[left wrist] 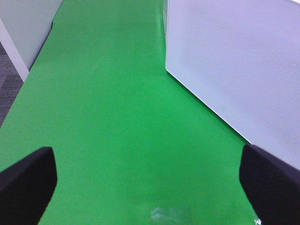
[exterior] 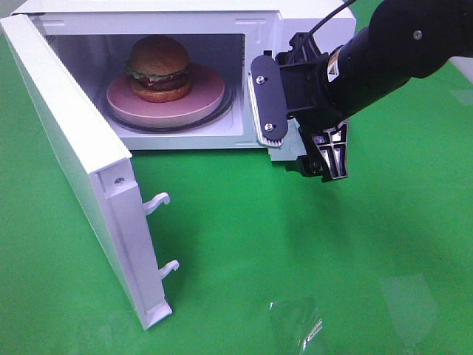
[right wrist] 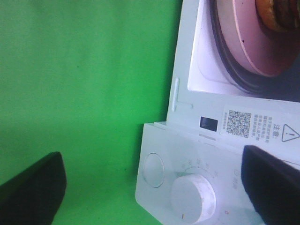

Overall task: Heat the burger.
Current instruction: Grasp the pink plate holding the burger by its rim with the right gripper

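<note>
The burger point(exterior: 159, 66) sits upright on a pink plate point(exterior: 201, 101) inside the white microwave point(exterior: 260, 33), whose door point(exterior: 70, 144) hangs wide open to the left. My right gripper point(exterior: 295, 129) is open and empty, just in front of the microwave's control panel to the right of the cavity. In the right wrist view the gripper point(right wrist: 152, 187) straddles the panel's white knob point(right wrist: 193, 194) and round button point(right wrist: 153, 169). The plate point(right wrist: 243, 40) and the burger's edge point(right wrist: 276, 14) show behind. My left gripper point(left wrist: 150, 187) is open and empty over the green table beside the door's outer face point(left wrist: 234, 61).
The open door's two latch hooks point(exterior: 157, 201) stick out toward the middle of the green table point(exterior: 295, 244). A shiny patch point(exterior: 295, 325) lies near the front edge. The left arm does not show in the exterior high view.
</note>
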Available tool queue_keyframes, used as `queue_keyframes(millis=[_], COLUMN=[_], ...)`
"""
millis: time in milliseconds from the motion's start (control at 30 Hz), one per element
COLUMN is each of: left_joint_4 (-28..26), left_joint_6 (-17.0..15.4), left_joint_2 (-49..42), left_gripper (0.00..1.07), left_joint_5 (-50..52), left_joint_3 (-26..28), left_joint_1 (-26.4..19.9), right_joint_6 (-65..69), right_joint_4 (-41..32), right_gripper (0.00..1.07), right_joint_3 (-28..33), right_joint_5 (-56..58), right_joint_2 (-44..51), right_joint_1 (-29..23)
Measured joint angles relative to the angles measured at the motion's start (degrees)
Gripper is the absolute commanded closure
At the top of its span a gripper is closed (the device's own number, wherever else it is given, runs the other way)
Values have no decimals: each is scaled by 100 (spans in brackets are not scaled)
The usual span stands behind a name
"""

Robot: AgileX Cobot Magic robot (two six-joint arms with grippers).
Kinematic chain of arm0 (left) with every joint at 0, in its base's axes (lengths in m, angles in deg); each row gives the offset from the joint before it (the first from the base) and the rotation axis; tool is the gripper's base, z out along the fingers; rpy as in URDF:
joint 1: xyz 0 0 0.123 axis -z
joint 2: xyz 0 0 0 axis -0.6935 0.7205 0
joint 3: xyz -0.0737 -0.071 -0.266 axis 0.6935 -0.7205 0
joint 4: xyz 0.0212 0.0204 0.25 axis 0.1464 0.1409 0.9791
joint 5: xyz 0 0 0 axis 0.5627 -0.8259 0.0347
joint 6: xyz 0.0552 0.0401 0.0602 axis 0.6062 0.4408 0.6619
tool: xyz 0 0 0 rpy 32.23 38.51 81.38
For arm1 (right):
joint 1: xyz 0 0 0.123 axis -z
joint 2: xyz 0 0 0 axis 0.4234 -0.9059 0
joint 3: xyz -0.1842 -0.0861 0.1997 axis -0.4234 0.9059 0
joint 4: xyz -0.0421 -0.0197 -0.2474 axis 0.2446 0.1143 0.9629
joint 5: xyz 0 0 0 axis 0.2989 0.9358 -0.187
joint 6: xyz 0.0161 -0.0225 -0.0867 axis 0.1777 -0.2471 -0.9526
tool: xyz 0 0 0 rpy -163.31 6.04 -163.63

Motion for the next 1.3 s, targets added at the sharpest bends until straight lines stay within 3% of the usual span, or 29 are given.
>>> queue_keyframes(millis=[800,1300], left_joint_4=[0,0], left_joint_6=[0,0], left_joint_2=[0,0], left_gripper=[9,9], left_joint_5=[0,0], left_joint_3=[0,0], left_joint_1=[0,0], right_joint_6=[183,183], right_joint_4=[149,149], right_gripper=[18,21], right_joint_3=[-1375,-2573], right_joint_5=[86,97], right_joint_2=[-1054,-2229], right_joint_1=[-189,-355])
